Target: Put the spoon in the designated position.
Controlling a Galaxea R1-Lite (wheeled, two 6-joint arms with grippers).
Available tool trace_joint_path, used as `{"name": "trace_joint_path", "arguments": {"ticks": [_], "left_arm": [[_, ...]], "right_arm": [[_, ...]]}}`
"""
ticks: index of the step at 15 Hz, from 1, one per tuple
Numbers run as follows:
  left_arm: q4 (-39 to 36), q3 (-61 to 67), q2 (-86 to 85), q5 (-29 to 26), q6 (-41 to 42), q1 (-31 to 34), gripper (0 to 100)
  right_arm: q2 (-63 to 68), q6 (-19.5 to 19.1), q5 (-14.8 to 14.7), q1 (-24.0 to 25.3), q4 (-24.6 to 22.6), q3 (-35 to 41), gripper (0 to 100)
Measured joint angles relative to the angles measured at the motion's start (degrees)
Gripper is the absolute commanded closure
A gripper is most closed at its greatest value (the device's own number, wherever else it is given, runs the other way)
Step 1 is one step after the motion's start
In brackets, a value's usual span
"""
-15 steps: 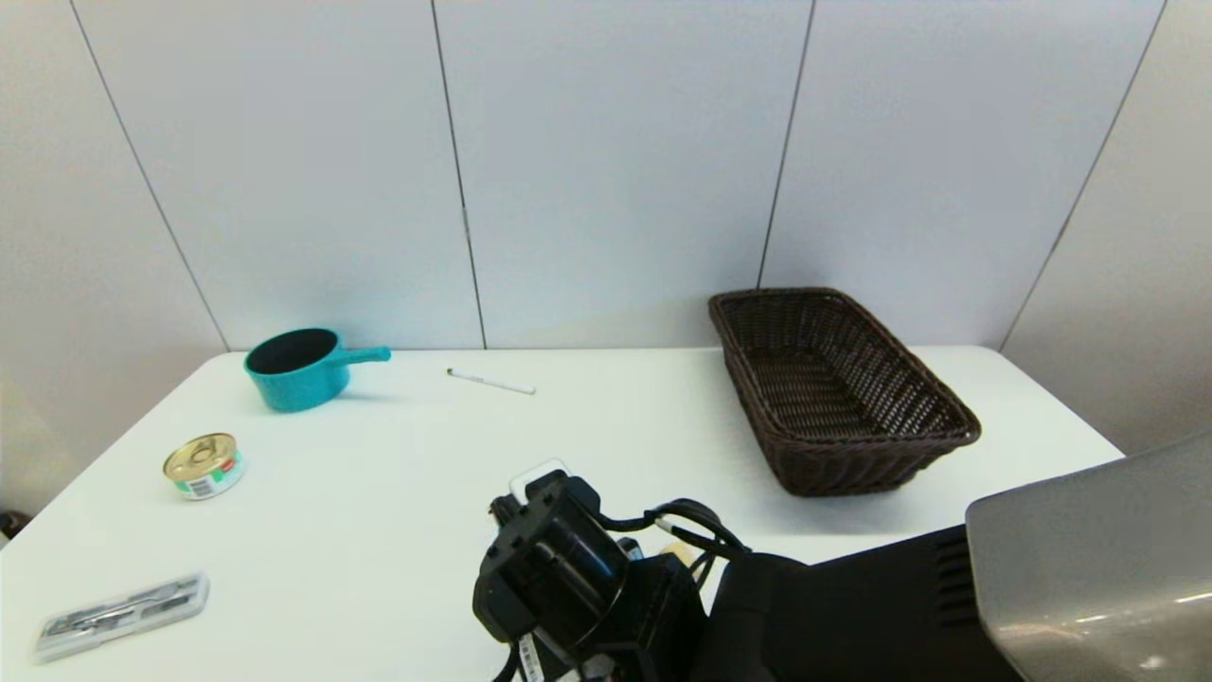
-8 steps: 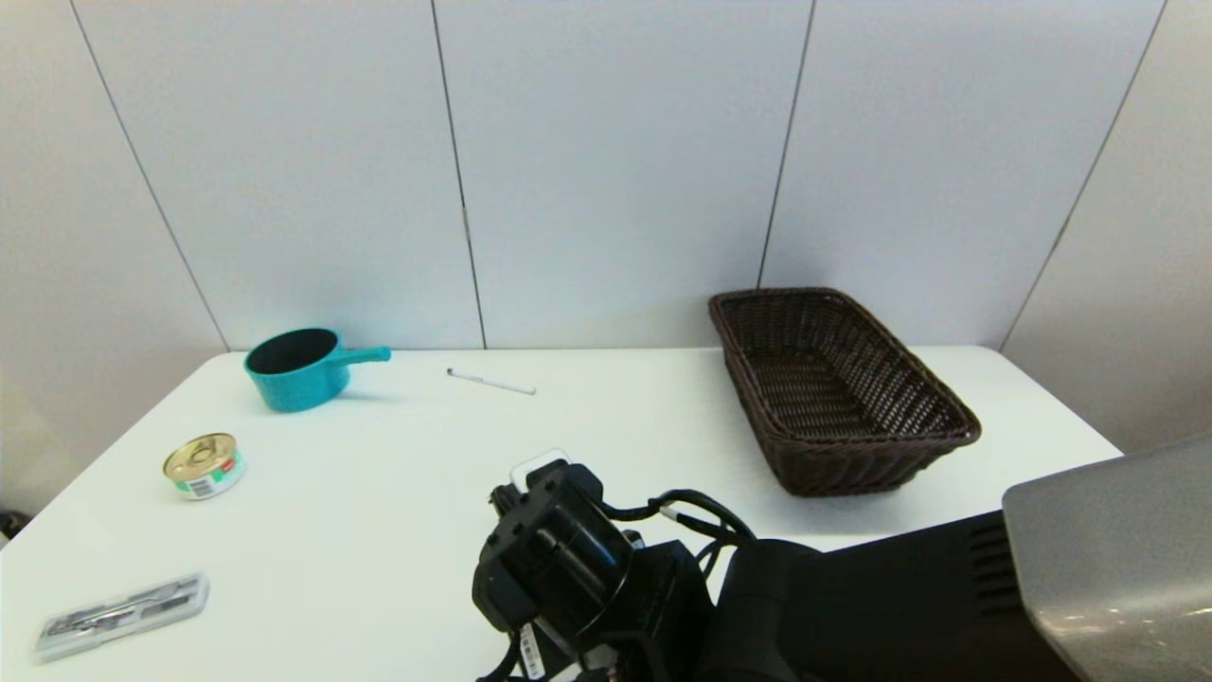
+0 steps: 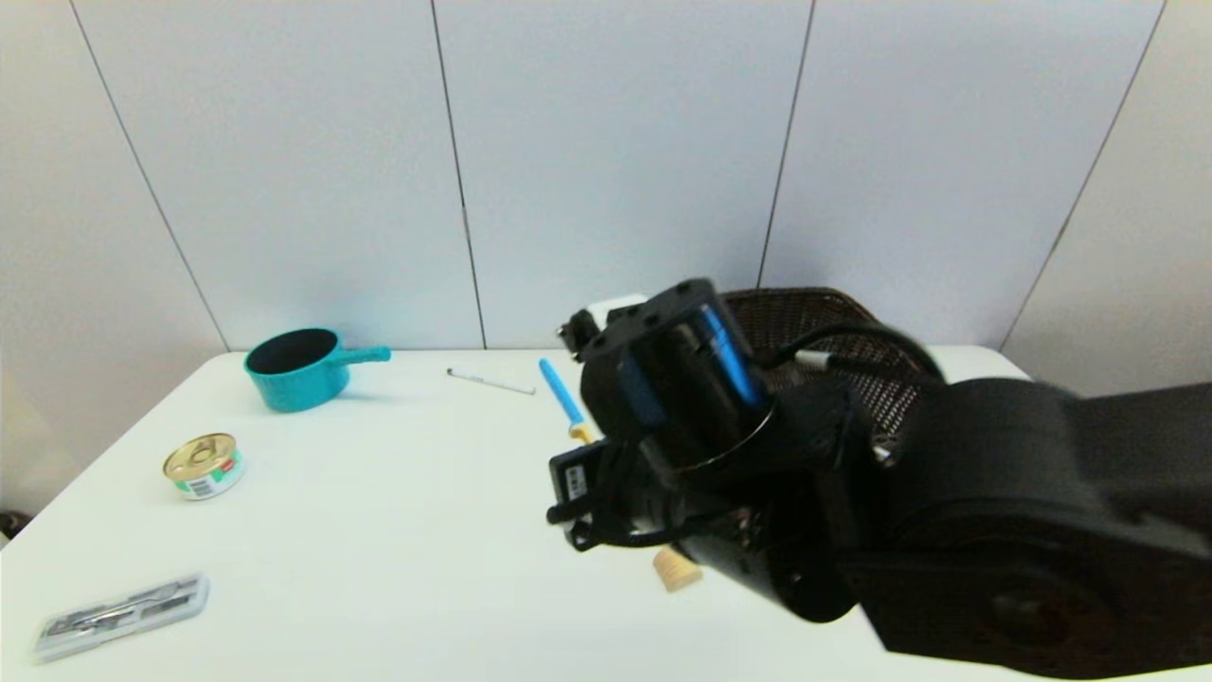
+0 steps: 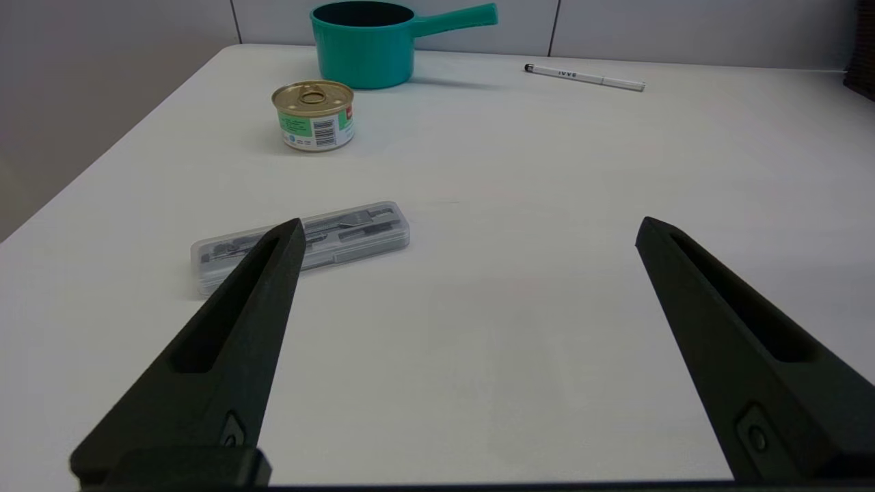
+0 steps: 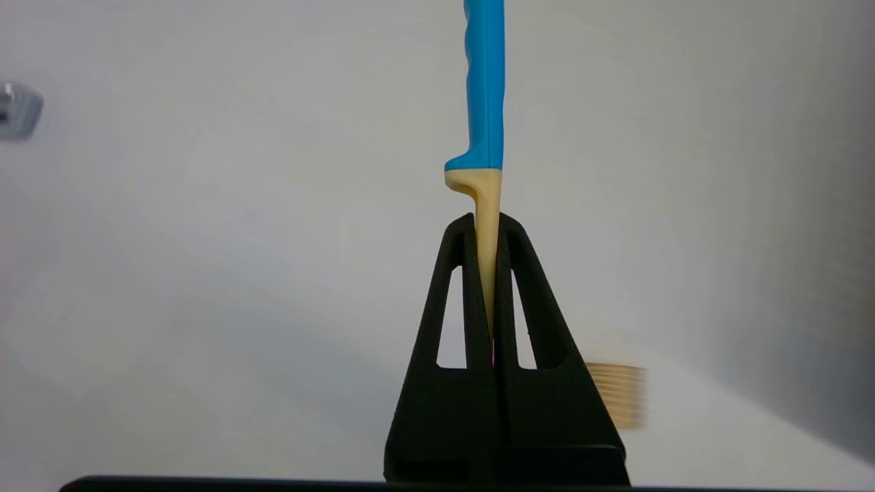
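My right gripper (image 5: pixel 485 222) is shut on the spoon (image 5: pixel 484 102), pinching its pale yellow neck. The bright blue handle sticks out past the fingertips and the bowl is hidden between the fingers. In the head view the right arm (image 3: pixel 691 407) is raised over the middle of the table. From its left side the spoon's (image 3: pixel 565 396) blue handle points up toward the back wall, held clear of the tabletop. My left gripper (image 4: pixel 472 225) hangs open and empty low over the front left of the table.
A dark wicker basket (image 3: pixel 814 308) stands at the back right, mostly behind the arm. A cork (image 3: pixel 677 568) lies under the arm. At the left are a teal pot (image 3: pixel 294 365), a tin can (image 3: pixel 204 464), a white pen (image 3: pixel 490 381) and a clear case (image 3: pixel 123 614).
My right arm has risen from the table's front edge and swung up toward the back right. The spoon now shows in its grip, and the cork has come into view.
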Motion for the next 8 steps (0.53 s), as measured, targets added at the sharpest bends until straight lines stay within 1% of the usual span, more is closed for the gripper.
{"name": "trace_joint_path", "arguments": {"ticks": [2, 4, 6, 8], "left_arm": [[0.00, 0.00, 0.00, 0.02, 0.00, 0.00, 0], [0.00, 0.00, 0.00, 0.00, 0.00, 0.00, 0], [0.00, 0.00, 0.00, 0.00, 0.02, 0.00, 0], [0.00, 0.00, 0.00, 0.02, -0.02, 0.00, 0]], "right_arm": [[-5.10, -2.01, 0.02, -3.41, 6.36, -2.27, 100], [-10.03, -5.81, 0.13, -8.17, 10.69, -4.33, 100], [-14.69, -9.84, 1.40, -14.51, 11.86, -5.99, 100], [-18.33, -11.80, 3.47, -21.46, 12.82, -6.70, 100]]}}
